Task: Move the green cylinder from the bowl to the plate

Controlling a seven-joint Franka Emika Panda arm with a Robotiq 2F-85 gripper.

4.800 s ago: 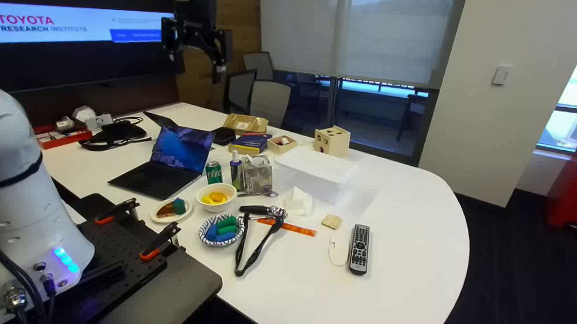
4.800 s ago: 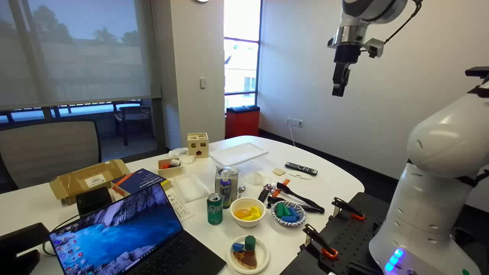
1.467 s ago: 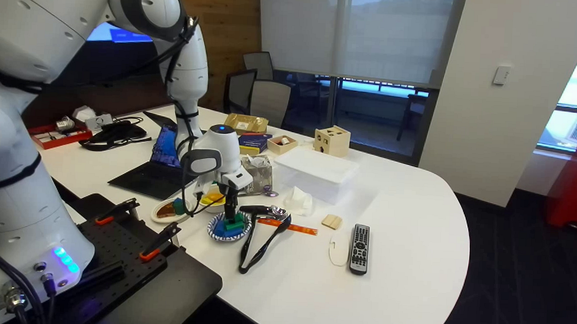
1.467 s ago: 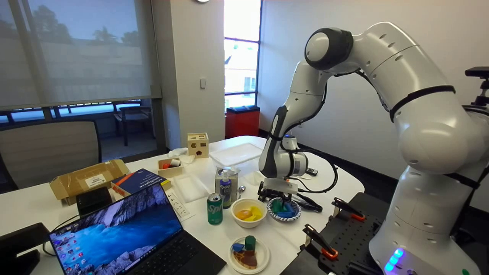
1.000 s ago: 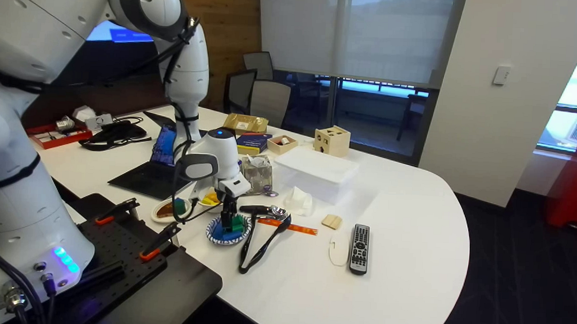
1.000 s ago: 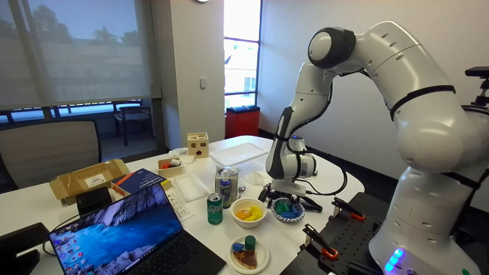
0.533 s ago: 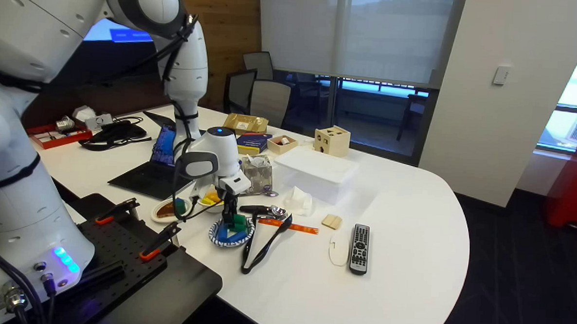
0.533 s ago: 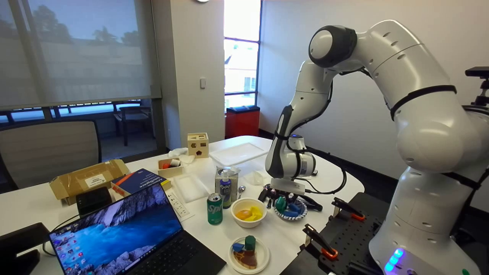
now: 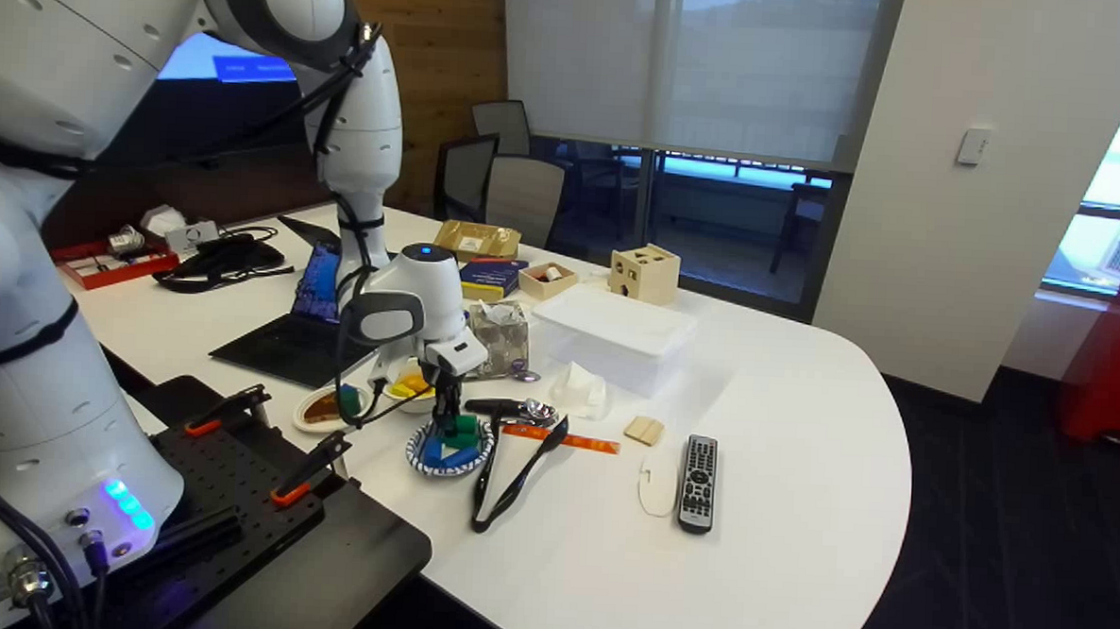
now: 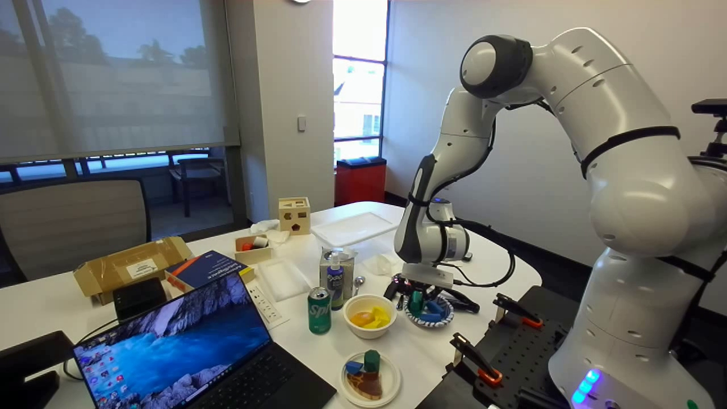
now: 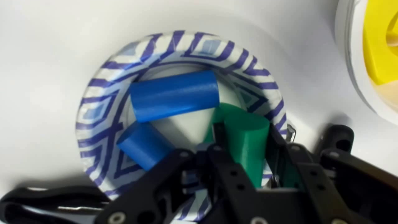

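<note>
In the wrist view my gripper [image 11: 246,133] is shut on the green cylinder [image 11: 248,143], one finger on each side of it, its round end facing up toward the camera. Both are over the blue-and-white patterned bowl [image 11: 90,105]. A second green piece [image 11: 228,109] lies behind the held one, along with two blue cylinders [image 11: 175,95]. In both exterior views the gripper [image 9: 446,414] points down into this bowl [image 10: 447,319]. The white plate [image 10: 396,379] carries a brown pizza-like slice, a blue block and a dark green block.
A cream bowl [image 10: 369,331] with yellow pieces stands between the patterned bowl and the plate. Black tongs [image 9: 519,488] lie right beside the patterned bowl. A green can [image 10: 320,312], a spray bottle [image 10: 335,287] and an open laptop [image 10: 187,341] are close by.
From high above the table, the arm came down to the patterned bowl. Over the last second the jaws closed on the green cylinder, which tipped up, and the bowl shifted slightly.
</note>
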